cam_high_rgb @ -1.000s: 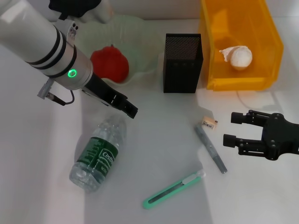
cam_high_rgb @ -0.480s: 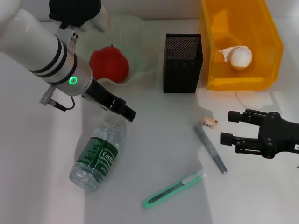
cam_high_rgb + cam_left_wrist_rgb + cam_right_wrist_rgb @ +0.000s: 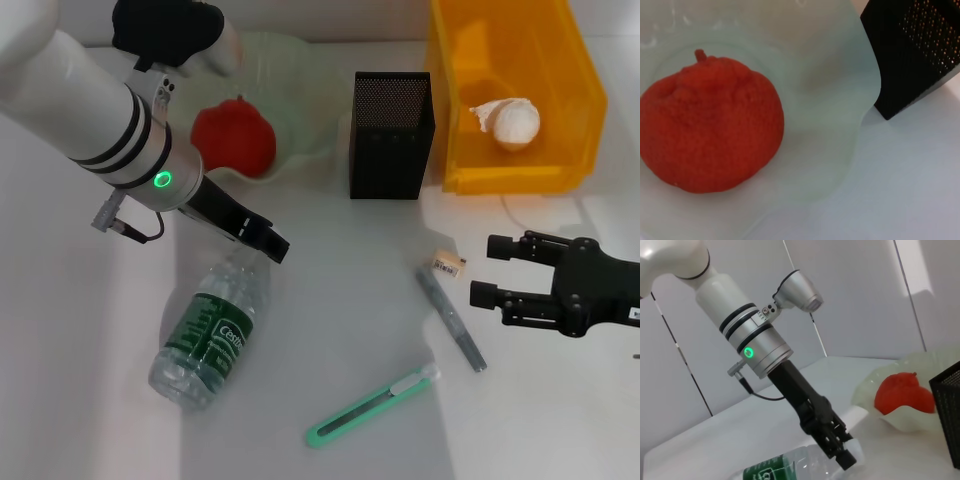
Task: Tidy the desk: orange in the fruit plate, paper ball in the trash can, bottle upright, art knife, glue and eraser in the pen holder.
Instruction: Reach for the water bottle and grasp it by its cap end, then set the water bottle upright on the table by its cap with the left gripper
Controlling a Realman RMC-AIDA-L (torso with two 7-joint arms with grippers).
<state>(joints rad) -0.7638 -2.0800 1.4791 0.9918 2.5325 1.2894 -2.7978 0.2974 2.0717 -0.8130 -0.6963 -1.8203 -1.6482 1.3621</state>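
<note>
Directly beneath the left end effector point(image 3: 272, 244), which was open, lay the toppled bottle point(image 3: 208, 333), positioned for righting; the right end effector point(image 3: 488, 272) hovered wide beside the eraser point(image 3: 449, 265).

A staged lab bench. Bare white counter point(image 3: 330, 290), plain grey wall panels point(image 3: 860, 295) behind the left tool point(image 3: 842, 452). Yellow storage bin point(image 3: 580, 90) beyond the right tool point(image 3: 490, 272).

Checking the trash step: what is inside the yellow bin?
A white paper ball lies on the floor of the yellow bin. The bin's near wall hides the floor behind it.
</note>
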